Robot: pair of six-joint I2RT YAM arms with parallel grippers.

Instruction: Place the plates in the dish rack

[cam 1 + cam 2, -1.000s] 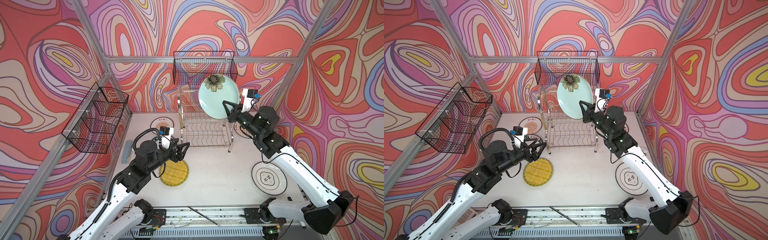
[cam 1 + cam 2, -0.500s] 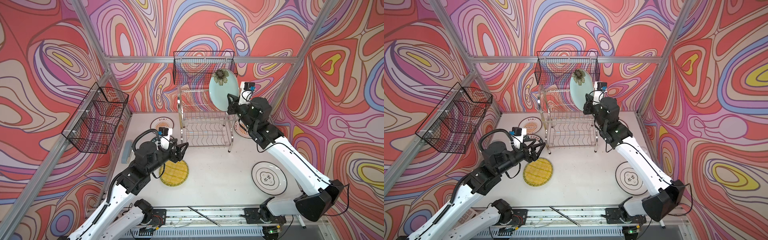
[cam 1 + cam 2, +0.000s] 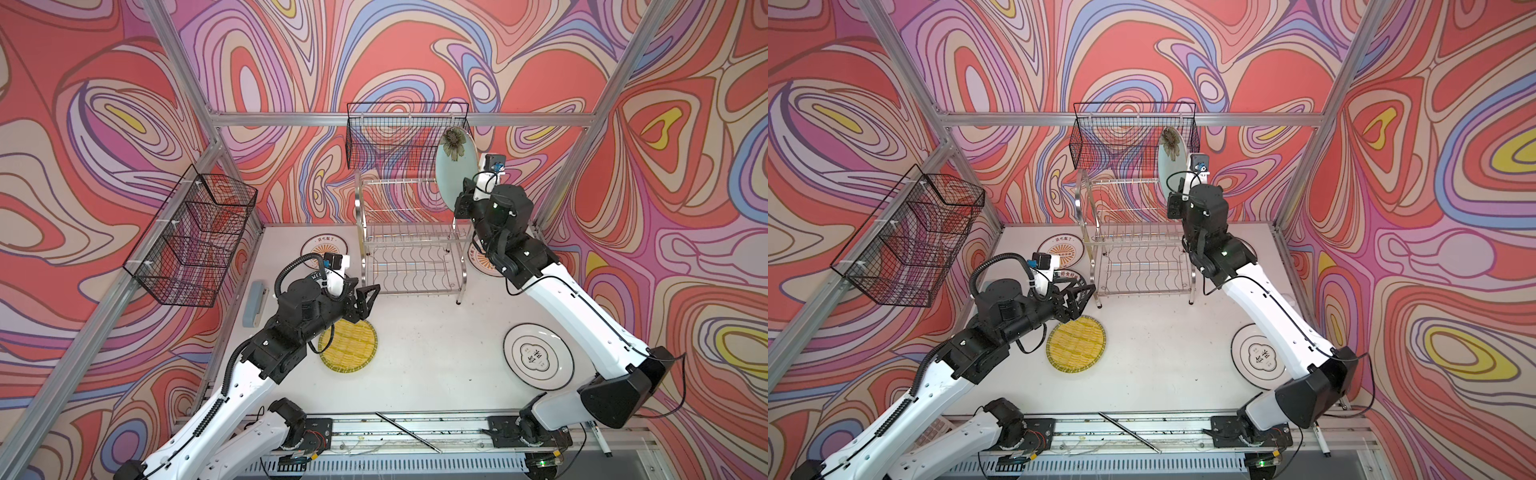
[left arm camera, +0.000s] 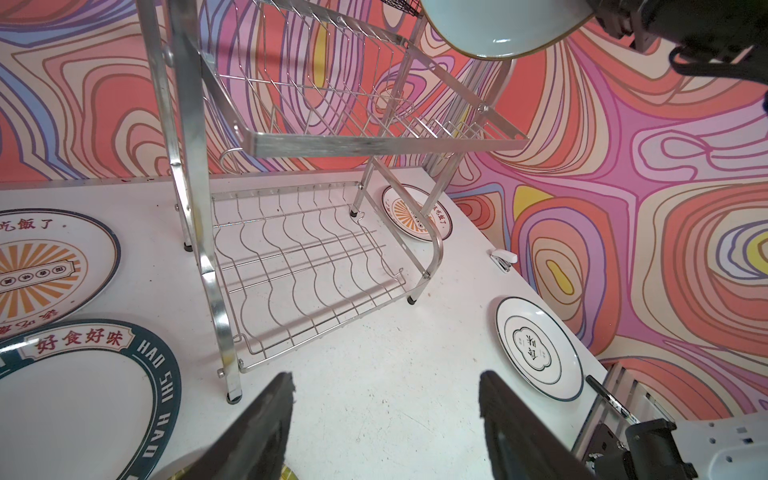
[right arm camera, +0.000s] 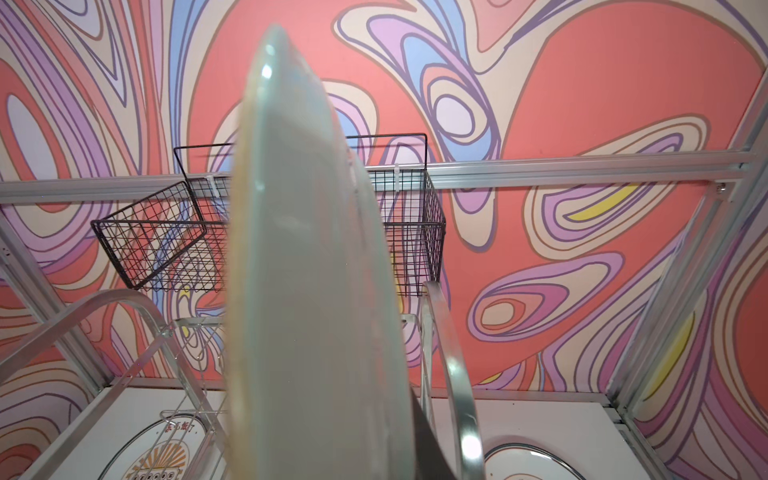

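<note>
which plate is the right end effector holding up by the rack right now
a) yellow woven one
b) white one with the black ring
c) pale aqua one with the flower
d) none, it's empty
c: the right end effector is shut on the lower edge of the pale aqua plate, held upright at the right end of the dish rack.

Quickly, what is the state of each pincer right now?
Left pincer: open, holding nothing.
Right pincer: shut on the round pale aqua plate with a flower.

Black mesh basket (image 3: 195, 241), grey-blue case (image 3: 255, 303)
</note>
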